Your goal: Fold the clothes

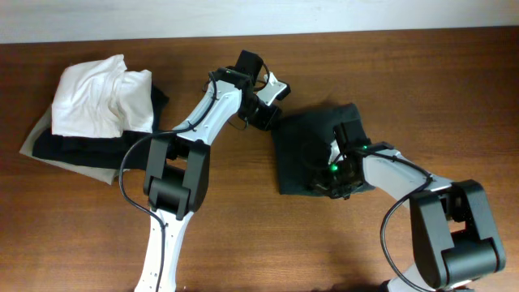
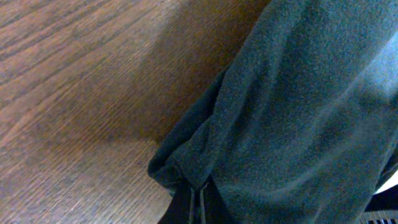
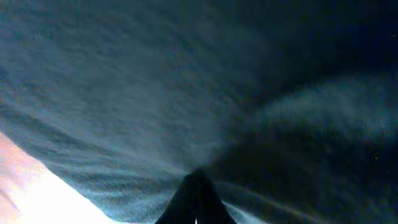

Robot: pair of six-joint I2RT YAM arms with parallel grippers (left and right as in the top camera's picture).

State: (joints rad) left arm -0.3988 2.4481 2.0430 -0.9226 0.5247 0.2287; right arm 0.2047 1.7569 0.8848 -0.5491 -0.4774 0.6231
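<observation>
- A dark teal T-shirt (image 1: pixel 312 138) lies as a compact, squarish bundle on a brown wooden desk (image 1: pixel 243 243), right of centre when seen from above.
- The left claw (image 1: pixel 265 116) is closed on the bundle's upper left corner. Its wrist view shows the cloth edge bunched at the fingertips.
- The right claw (image 1: pixel 334 169) is clamped on cloth near the bundle's lower edge, with the fabric puckering toward its tips.
- Risk: both claws pinch layered cloth, so a lift could drag the whole bundle and undo the folds.
- Risk: the corner pinch looks thin, so the soft fabric may slip free.
- Risk: the two arms work near each other and could bump.
- At the desk's left, well apart, a folded white garment (image 1: pixel 93 101) rests on a black cloth (image 1: pixel 32 139).
- Only a pale strip (image 1: pixel 259 16) beyond the desk's far edge shows of the room.
</observation>
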